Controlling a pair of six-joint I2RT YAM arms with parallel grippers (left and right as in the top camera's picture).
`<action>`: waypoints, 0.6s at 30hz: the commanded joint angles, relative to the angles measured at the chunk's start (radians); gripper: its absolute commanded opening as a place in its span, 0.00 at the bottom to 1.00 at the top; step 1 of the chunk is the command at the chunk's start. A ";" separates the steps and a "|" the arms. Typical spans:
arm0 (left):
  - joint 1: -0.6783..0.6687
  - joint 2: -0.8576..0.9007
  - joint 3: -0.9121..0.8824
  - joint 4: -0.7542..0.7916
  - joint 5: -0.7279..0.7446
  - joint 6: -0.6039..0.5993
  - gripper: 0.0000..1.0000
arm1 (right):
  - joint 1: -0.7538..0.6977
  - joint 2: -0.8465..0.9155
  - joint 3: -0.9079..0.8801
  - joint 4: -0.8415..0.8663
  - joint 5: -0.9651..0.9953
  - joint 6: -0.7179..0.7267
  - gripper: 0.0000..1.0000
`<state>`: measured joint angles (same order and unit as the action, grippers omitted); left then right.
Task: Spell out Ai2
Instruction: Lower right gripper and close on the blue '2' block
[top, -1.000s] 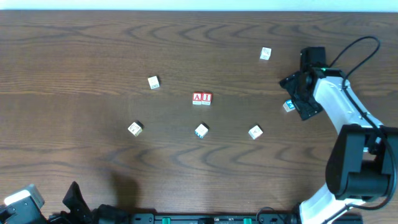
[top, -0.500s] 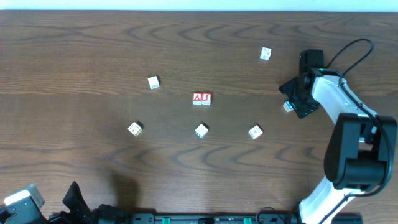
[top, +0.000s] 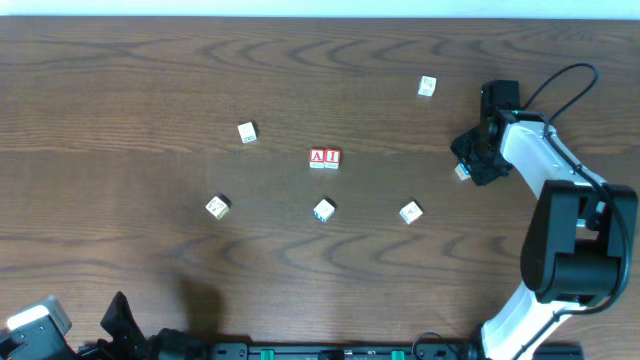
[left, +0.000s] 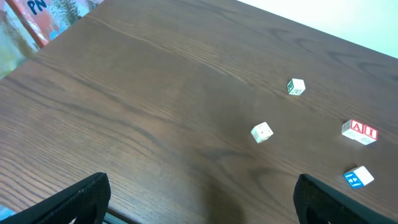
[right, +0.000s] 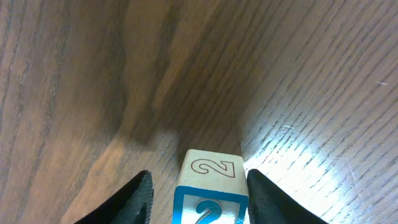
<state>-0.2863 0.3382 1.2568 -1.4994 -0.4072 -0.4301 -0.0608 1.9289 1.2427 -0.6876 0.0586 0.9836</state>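
Observation:
Two red-lettered blocks, A (top: 318, 157) and I (top: 333, 157), stand side by side at the table's middle; they also show in the left wrist view (left: 359, 131). A blue "2" block (top: 462, 171) lies at the right. In the right wrist view the 2 block (right: 208, 186) sits on the table between my right gripper's (right: 199, 196) fingers, touching or nearly touching the right finger, with a gap to the left one. My right gripper (top: 478, 158) is open around it. My left gripper (left: 199, 205) is open and empty at the near left edge.
Loose white blocks lie at the back right (top: 427, 86), left of centre (top: 247, 132), front left (top: 217, 206), front middle (top: 323, 210) and front right (top: 410, 212). The table's back edge is near the right arm.
My right gripper has moved down slightly, settling over the 2 block. The blocks and the left arm have not moved.

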 joint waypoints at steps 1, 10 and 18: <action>-0.003 -0.005 0.002 -0.001 -0.014 -0.004 0.95 | -0.002 0.007 0.018 0.000 0.003 0.002 0.45; -0.003 -0.005 0.002 -0.001 -0.014 -0.004 0.95 | 0.003 0.007 0.018 0.000 0.003 0.002 0.43; -0.003 -0.005 0.002 -0.001 -0.014 -0.004 0.95 | 0.004 0.007 0.018 -0.001 0.003 0.002 0.35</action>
<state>-0.2863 0.3382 1.2568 -1.4994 -0.4072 -0.4301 -0.0608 1.9289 1.2427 -0.6876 0.0586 0.9836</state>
